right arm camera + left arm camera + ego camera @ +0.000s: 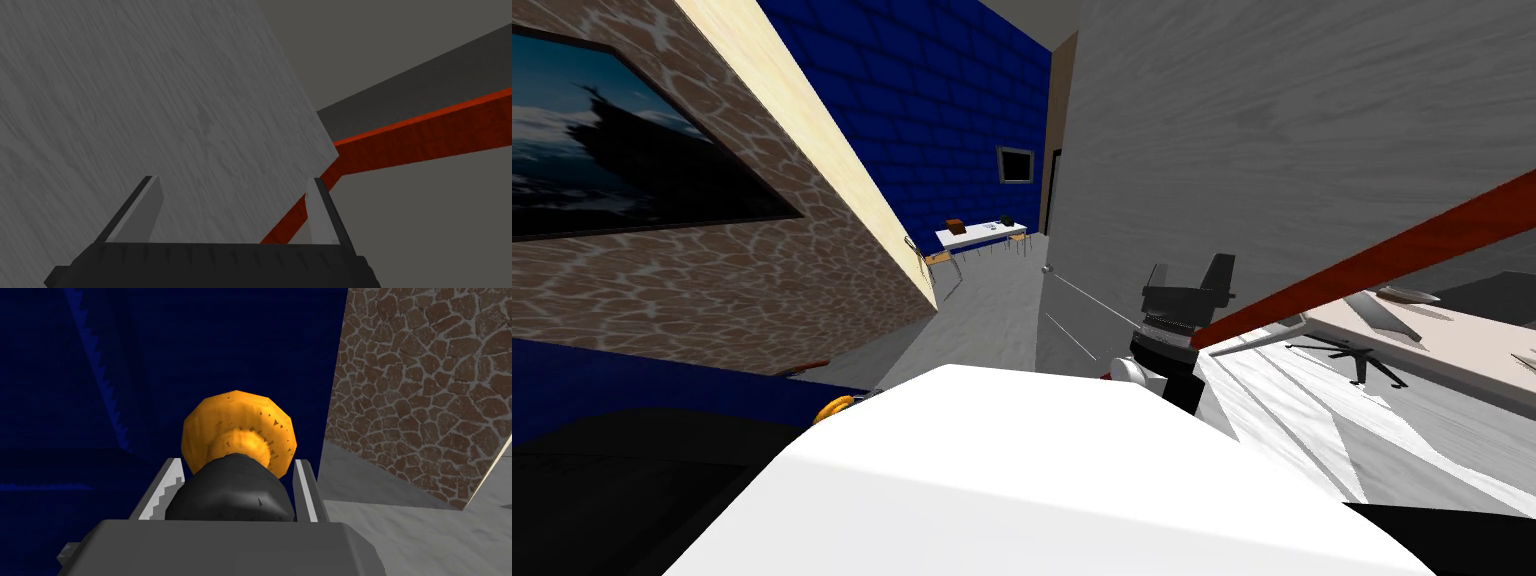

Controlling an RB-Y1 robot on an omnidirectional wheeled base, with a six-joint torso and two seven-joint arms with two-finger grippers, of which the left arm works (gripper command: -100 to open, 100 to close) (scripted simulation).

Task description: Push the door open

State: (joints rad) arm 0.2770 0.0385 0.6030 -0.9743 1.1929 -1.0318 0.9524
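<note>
The door (1262,130) is a grey wood-grained panel standing ajar, with a small knob (1048,270) at its free edge. A red frame (1392,260) slants beside it. My right gripper (1190,272) is in front of the door's face, well away from that edge. In the right wrist view the gripper (235,200) is open with nothing between its fingers, the grey door (150,100) close ahead and the red frame (425,135) to one side. My left gripper (237,488) is shut on an orange-headed object with a black stem (240,430), low at my left side (834,408).
Past the door's edge lies a grey floor, a blue brick wall and a white table (980,234) with chairs. A stone-patterned wall (712,270) with a cream end (812,150) stands close on the left. A desk (1442,340) and a chair base (1352,355) are on the right.
</note>
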